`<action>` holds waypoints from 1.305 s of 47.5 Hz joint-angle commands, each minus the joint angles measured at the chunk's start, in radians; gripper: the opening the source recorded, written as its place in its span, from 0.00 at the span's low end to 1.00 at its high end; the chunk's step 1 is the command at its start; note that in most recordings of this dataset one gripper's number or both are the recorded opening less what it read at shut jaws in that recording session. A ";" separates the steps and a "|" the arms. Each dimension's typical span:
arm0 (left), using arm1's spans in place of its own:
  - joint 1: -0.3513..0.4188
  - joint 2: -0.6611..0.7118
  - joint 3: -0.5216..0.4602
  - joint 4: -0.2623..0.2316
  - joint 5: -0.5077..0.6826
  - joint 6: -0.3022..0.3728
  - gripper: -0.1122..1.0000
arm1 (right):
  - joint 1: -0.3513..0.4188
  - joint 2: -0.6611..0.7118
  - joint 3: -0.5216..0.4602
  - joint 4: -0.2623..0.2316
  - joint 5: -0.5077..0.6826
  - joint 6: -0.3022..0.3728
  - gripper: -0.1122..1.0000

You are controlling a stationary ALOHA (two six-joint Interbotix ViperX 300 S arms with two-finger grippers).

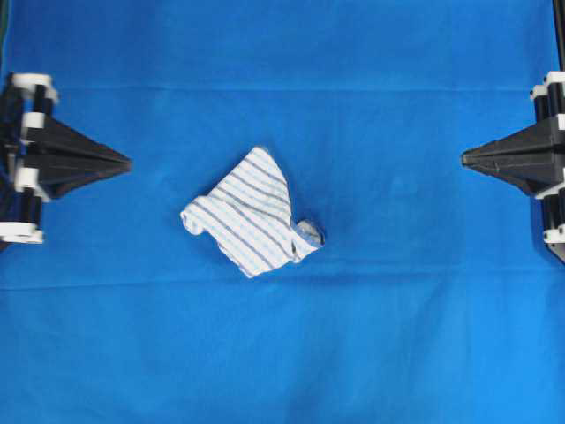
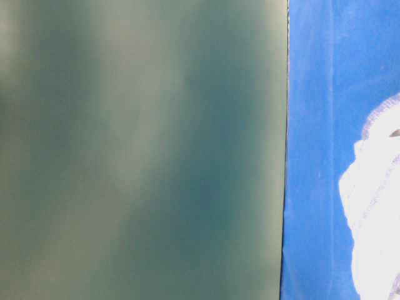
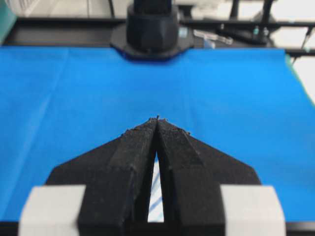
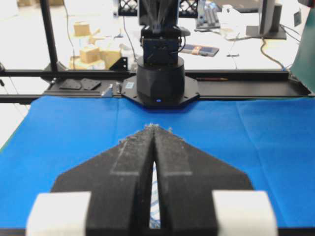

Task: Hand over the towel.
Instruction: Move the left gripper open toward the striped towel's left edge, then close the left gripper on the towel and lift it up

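Note:
The towel (image 1: 252, 212), white with thin blue-grey stripes, lies crumpled in the middle of the blue tablecloth (image 1: 397, 336). My left gripper (image 1: 128, 163) is moving above the table at the left edge, shut and empty, pointing at the towel from well away. At the right edge my right gripper (image 1: 464, 159) is likewise shut and empty. In the left wrist view the fingertips of the left gripper (image 3: 157, 119) meet, and a sliver of towel (image 3: 156, 196) shows through the slit behind them. The right gripper (image 4: 155, 126) looks the same, with a strip of towel (image 4: 155, 196) in its slit. The table-level view catches a blurred part of the towel (image 2: 375, 206).
A blurred green panel (image 2: 137, 150) fills most of the table-level view. Each wrist view shows the opposite arm's black base (image 3: 150, 29) (image 4: 160, 78) at the far table edge. Boxes and cables lie beyond the table.

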 commanded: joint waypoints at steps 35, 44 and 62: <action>-0.060 0.589 -0.258 -0.002 0.204 0.000 0.92 | -0.002 0.021 -0.026 0.002 0.044 0.002 0.10; -0.061 0.723 -0.299 -0.003 0.204 0.003 0.93 | -0.006 0.035 -0.025 0.002 0.043 0.000 0.10; -0.057 0.884 -0.362 -0.003 0.201 0.006 0.92 | -0.017 0.041 -0.025 0.002 0.043 0.000 0.10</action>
